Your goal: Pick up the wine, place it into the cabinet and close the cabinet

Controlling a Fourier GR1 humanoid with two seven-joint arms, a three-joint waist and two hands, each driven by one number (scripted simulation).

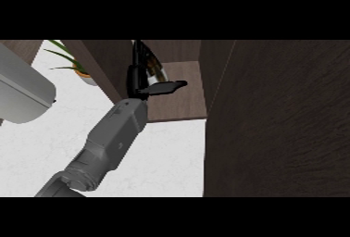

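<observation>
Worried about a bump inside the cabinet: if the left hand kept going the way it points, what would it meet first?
Probably the wine bottle just ahead of the left hand, then the cabinet's interior; depth is unclear.

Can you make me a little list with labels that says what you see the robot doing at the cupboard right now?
hand in view: one black hand, on a grey forearm reaching up into the cabinet; it is the left hand
hand's hold: at the wine bottle, fingers hard to see
wine bottle: inside the cabinet, on its shelf
cabinet door: open, the dark door fills the right
other things: potted plant and a grey appliance on the white counter
</observation>
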